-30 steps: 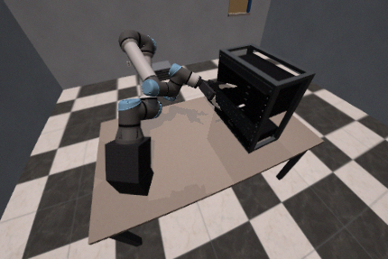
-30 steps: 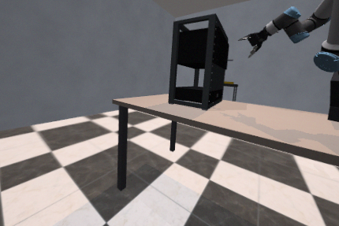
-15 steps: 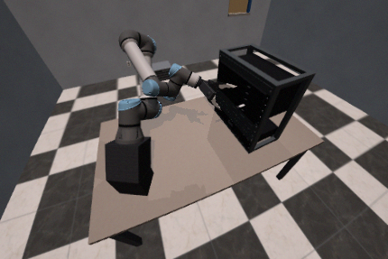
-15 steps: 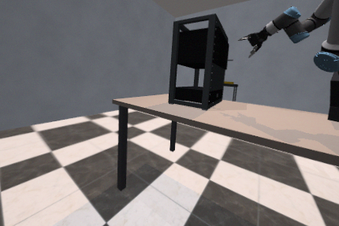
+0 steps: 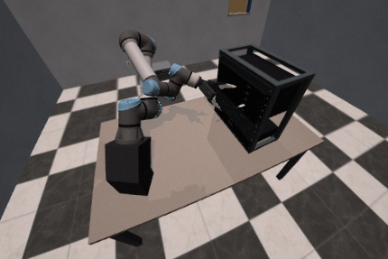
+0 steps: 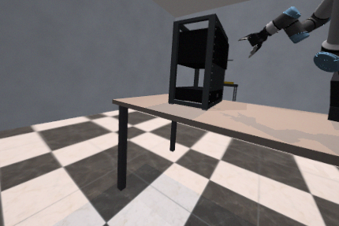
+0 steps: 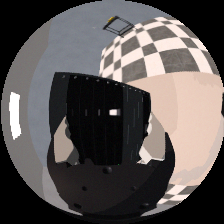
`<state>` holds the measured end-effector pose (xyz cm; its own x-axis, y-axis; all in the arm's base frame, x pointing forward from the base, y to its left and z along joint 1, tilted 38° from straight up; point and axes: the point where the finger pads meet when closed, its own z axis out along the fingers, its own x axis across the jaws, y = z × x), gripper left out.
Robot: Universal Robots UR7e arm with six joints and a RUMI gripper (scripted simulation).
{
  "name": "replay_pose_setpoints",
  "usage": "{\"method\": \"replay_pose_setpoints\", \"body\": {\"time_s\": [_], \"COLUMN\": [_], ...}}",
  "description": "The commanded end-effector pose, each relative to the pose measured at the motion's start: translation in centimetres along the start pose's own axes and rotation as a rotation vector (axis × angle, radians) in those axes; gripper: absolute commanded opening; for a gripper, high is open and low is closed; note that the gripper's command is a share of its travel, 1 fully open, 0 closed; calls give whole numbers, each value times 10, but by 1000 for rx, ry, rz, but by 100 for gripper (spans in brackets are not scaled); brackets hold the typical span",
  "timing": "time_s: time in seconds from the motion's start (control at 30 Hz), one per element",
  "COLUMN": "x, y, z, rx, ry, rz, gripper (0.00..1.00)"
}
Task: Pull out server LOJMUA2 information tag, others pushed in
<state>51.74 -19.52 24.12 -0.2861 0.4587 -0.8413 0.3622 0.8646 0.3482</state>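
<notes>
Arm's pedestal [image 5: 135, 174] at table's [image 5: 203, 165] 8 o'clock. Gripper [image 6: 251, 44] spread wide, nothing between fingers, level with rack's upper servers, just short of them. Server rack [image 5: 280, 97] upright at table's 2 o'clock; small pale tag [image 7: 114, 112] on front.

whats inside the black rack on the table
The rack holds dark server units in its upper part and one at the bottom, with an open gap between. A small tag juts from the front. Printed tags are unreadable.

table [image 5: 189, 161]: tan top, dark legs | carries: rack [image 5: 289, 97], arm pedestal [image 5: 135, 176]
</notes>
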Motion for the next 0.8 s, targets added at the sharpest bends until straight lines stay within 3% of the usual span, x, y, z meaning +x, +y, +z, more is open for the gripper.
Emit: {"method": "replay_pose_setpoints", "body": {"time_s": [0.0,0.77], "x": [0,2], "y": [0,-1], "z": [0,1], "rx": [0,0], "ry": [0,6], "rz": [1,6], "gripper": [100,100]}}
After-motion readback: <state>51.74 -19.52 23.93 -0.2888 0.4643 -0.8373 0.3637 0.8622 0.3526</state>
